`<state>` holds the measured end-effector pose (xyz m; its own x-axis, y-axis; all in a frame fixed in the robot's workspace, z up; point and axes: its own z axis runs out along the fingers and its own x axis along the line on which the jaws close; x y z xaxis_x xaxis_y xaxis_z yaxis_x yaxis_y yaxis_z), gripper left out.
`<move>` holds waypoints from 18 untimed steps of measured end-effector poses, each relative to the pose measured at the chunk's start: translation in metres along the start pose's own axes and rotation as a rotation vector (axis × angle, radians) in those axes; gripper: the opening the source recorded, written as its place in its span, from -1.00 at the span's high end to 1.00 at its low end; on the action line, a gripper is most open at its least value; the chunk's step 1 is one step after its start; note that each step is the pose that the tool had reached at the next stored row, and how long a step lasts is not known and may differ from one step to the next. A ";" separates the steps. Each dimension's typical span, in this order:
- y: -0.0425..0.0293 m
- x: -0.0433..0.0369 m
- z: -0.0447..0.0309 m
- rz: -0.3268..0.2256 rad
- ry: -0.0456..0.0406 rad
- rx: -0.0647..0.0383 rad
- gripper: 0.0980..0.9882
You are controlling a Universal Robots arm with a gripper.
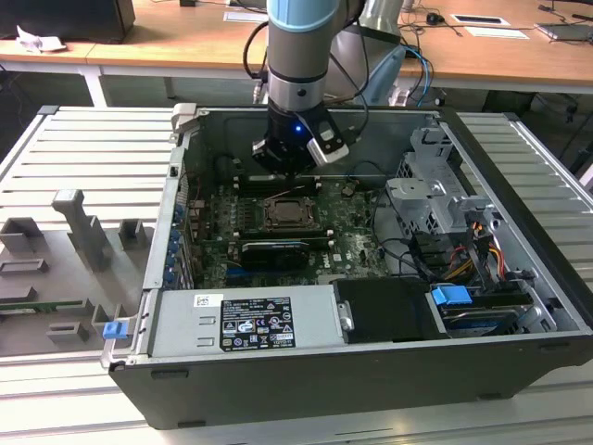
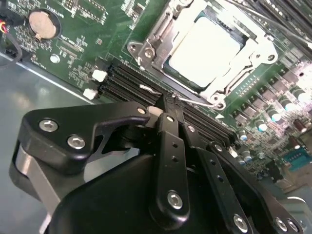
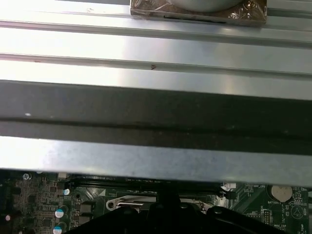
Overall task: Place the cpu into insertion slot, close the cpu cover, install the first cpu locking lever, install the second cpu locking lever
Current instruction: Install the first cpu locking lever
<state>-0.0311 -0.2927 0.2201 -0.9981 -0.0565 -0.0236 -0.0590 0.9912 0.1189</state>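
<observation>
Gripper (image 2: pixel 168 105) body hides part of the memory slots (image 2: pixel 141 87)

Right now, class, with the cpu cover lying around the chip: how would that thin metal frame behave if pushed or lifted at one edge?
The cpu cover looks like thin stamped metal, so probably light yet fairly stiff. Lifted, it would likely swing, not slide. Its shiny surface may be slippery.

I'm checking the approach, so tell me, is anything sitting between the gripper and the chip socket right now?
A thin metal locking lever is. In the second wrist view the gripper sits over the black memory slots beside the socket, where the chip lies inside the metal cover frame.
</observation>
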 end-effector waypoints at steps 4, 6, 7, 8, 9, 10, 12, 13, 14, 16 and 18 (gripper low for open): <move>0.0000 -0.0042 0.0033 0.000 0.0006 0.009 0.98; 0.0000 -0.0056 0.0046 0.000 0.0007 0.011 0.98; 0.0000 -0.0061 0.0051 0.000 0.0007 0.012 0.98; -0.0001 -0.0068 0.0059 0.000 0.0007 0.012 0.98; -0.0001 -0.0073 0.0066 0.000 0.0008 0.013 0.98; -0.0002 -0.0083 0.0079 0.000 0.0008 0.013 0.98; -0.0003 -0.0100 0.0099 0.000 0.0008 0.013 0.98; -0.0004 -0.0107 0.0108 0.000 0.0008 0.013 0.98; -0.0005 -0.0111 0.0116 0.000 0.0008 0.013 0.98; -0.0006 -0.0116 0.0135 0.000 0.0008 0.013 0.98; -0.0011 -0.0123 0.0180 0.000 0.0010 0.016 0.98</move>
<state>-0.0184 -0.2910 0.2024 -0.9981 -0.0567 -0.0226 -0.0587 0.9929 0.1030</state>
